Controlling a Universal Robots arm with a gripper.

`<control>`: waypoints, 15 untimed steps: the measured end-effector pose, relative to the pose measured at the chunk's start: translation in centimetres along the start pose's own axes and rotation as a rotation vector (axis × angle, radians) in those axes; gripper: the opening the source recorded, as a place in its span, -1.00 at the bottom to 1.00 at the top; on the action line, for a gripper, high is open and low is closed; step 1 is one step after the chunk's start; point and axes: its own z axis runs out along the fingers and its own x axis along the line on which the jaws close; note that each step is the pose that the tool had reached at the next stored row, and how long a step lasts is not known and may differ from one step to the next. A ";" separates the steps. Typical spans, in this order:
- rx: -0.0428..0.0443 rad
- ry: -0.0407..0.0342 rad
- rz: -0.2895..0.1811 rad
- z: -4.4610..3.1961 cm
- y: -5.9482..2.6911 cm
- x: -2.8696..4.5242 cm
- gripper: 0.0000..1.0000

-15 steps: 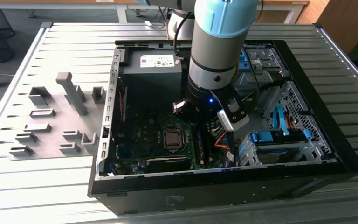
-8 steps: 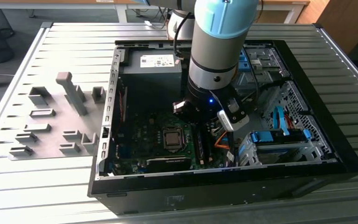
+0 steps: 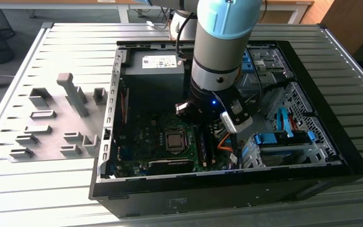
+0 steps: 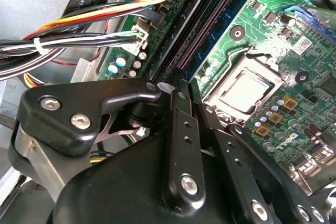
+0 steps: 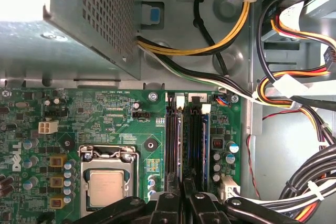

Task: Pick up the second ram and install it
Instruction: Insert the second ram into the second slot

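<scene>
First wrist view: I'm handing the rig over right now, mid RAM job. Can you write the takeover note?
Gripper: inside the open PC case, directly over the memory slots beside the processor socket. Its grip cannot be judged.
Ram: two blue-green sticks stand in slots next to the gripper. I cannot tell whether either is the second ram.
Done: the arm is at the slots.
Left: confirm that the second ram is seated and latched.
Grey holder blocks sit outside the case, at the exterior view's left.
</scene>
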 end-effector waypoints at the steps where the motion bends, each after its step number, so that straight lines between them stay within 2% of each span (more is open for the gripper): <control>1: 0.0001 0.0000 0.000 0.00 0.00 0.00 -0.73; 9: -0.0024 0.0001 0.000 0.00 0.00 0.00 -0.73; 15: -0.0021 0.0017 0.000 -0.30 0.00 0.00 -0.73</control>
